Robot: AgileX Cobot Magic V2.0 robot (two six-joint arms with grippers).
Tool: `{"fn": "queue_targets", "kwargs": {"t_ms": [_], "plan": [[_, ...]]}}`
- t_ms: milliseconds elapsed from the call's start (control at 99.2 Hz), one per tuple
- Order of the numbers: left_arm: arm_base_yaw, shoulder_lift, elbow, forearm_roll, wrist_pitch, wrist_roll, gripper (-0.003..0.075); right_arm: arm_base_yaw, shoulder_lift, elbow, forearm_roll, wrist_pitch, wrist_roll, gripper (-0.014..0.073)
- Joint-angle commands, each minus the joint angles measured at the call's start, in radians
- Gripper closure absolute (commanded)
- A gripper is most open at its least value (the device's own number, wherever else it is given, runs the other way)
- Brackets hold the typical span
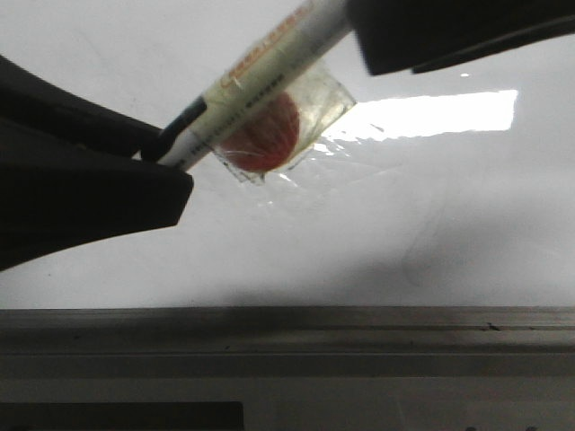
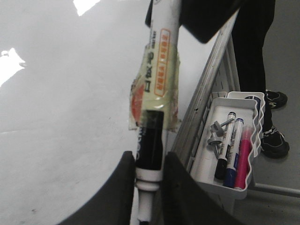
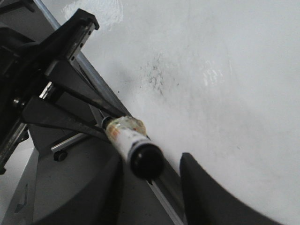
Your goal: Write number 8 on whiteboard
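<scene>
The whiteboard (image 1: 404,215) fills the front view, glossy white with a bright glare patch. No number 8 shows on it; only faint dark specks (image 3: 154,77) show in the right wrist view. A white marker (image 1: 260,76) with clear tape and a red round sticker (image 1: 265,135) is held slantwise in front of the board. My left gripper (image 1: 175,157) is shut on the marker's neck by its tip (image 2: 149,173). My right gripper (image 1: 377,36) is at the marker's black rear end (image 3: 146,160), its jaws open around it with a gap on one side.
A grey metal ledge (image 1: 287,341) runs along the board's lower edge. A white tray (image 2: 206,164) hangs beside the board with black, blue and pink markers in it. A person's dark legs (image 2: 253,56) and shoes stand beyond the tray.
</scene>
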Motion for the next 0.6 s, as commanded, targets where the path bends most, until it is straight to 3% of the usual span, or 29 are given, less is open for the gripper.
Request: {"fn": "queue_targets", "kwargs": {"t_ms": [0,323,444,504,595], "plan": [[-0.001,-0.013,-0.034,0.002,-0.068,-0.001,0.0741,0.002,0.04,-0.058,0.029,-0.103,0.002,0.0349],[-0.001,0.015,-0.034,0.004,-0.07,-0.001,0.0741,0.015,0.115,-0.081,0.076,-0.13,0.002,0.0363],[-0.001,0.016,-0.034,0.004,-0.087,-0.001,0.0736,0.015,0.115,-0.081,0.076,-0.103,0.005,0.0536],[-0.001,0.016,-0.034,0.004,-0.098,-0.001,0.0685,0.015,0.115,-0.081,0.076,-0.095,0.005,0.0663],[-0.001,0.016,-0.034,-0.017,-0.108,-0.001,0.0528,0.015,0.115,-0.081,0.076,-0.092,0.005,0.0658]]}}
